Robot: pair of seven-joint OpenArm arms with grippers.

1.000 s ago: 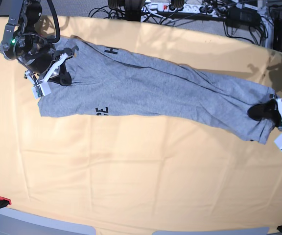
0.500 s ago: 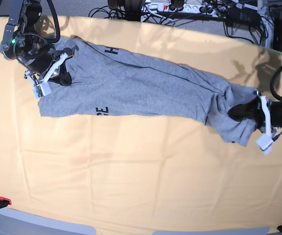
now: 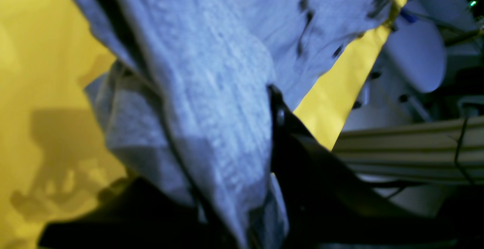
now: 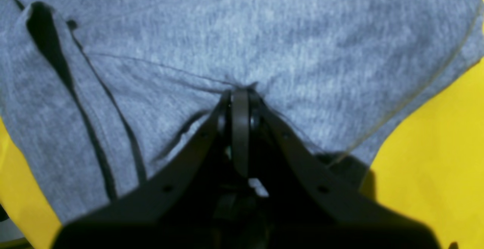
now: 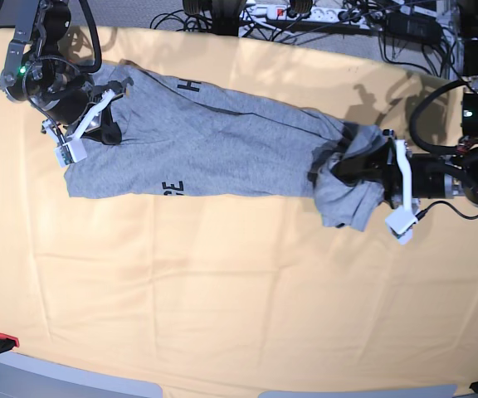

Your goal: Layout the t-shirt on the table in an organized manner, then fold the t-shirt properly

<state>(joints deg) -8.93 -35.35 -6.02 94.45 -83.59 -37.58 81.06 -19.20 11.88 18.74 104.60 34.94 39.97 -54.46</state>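
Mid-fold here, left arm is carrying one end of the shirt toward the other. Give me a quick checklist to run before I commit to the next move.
1. right gripper pinning its end of the t-shirt: ok, jaws closed on fabric in the right wrist view.
2. left gripper holding the carried end: ok, cloth drapes over its finger.
3. Carried end lifted cleanly: not ok, fabric is bunched beside the left gripper.
4. Layers under the bunch lying flat: cannot tell, hidden.
5. Shirt fully on the table: ok, yellow cloth shows all round it.
6. Lettering side position: cannot tell, only partial letters show near the right gripper's end.
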